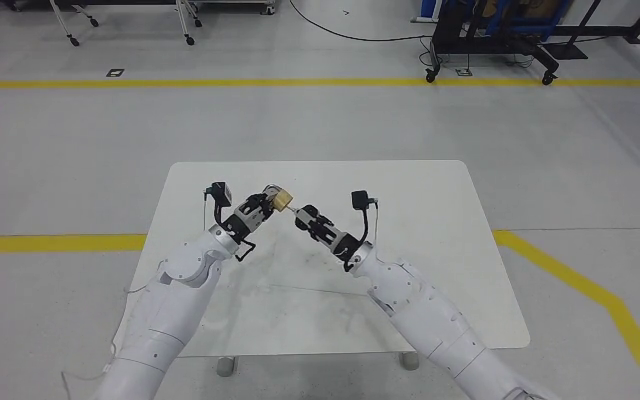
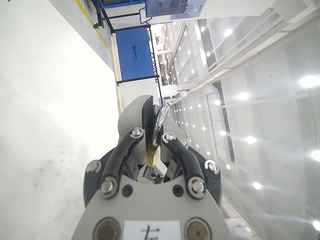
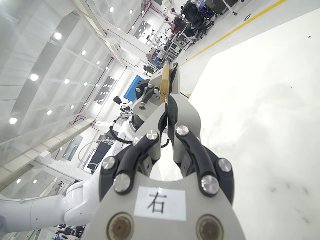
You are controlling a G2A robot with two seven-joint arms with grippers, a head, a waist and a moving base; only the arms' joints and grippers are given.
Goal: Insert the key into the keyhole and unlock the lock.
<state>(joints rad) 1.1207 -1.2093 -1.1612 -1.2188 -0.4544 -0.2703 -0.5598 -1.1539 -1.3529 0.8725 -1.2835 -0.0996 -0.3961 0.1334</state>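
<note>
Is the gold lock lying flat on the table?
No, the left gripper is pinching the lock between its fingers, up off the table.

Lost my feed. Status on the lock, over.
Left gripper: jaws shut on lock. Right gripper: jaws shut on key, tip meeting lock's base. Nothing in the way.

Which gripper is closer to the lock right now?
Left: the left gripper is shut on the lock. The right gripper sits beside it, holding the key with its tip at the lock.
</note>
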